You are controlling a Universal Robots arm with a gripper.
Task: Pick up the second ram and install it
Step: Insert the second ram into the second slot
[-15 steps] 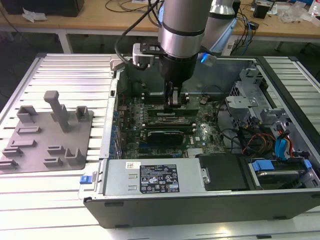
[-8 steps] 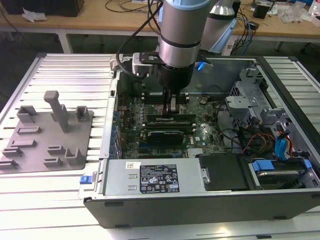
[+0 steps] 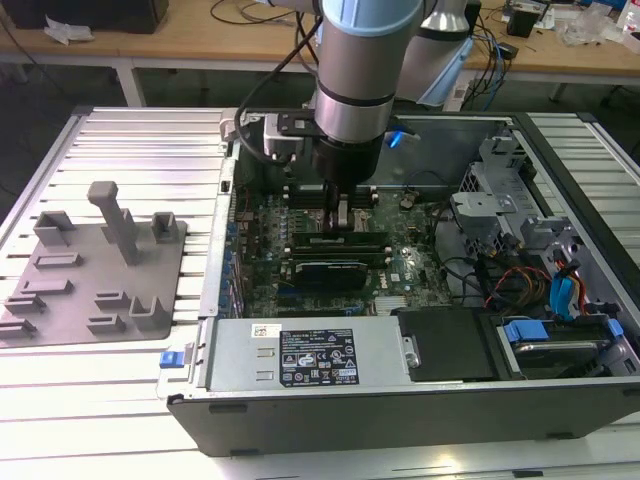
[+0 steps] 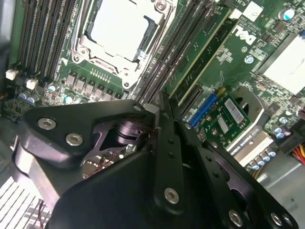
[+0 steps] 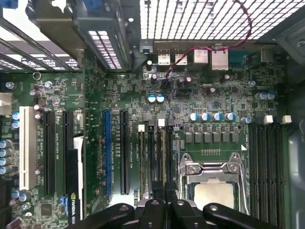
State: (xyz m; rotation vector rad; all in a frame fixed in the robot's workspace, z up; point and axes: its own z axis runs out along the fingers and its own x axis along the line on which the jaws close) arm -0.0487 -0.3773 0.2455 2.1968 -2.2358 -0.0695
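1. Arm [image 3: 352, 50] drops pretty much straight down in the exterior view.
2. Wrist [image 3: 345, 120] is vertical, with the gripper [image 3: 343, 215] pointing down and sitting low.
3. In both wrist views, the gripper's black linkages narrow toward the tip.

Green mobo [image 5: 214, 95], grey fixture blocks [image 3: 125, 228], blk gripper [image 5: 164, 187].

a robotics lab or electronics workshop: a grey-and-blue jointed robot arm [image 3: 355, 60] stands over an open black desktop computer case [image 3: 400, 410] with its green motherboard [image 3: 400, 255] bared, on a ribbed aluminium worktop [image 3: 130, 150] beside a grey plastic fixture plate [image 3: 165, 275]; long wooden worktops [image 3: 230, 30] behind carry tangled black cables [image 3: 490, 55].
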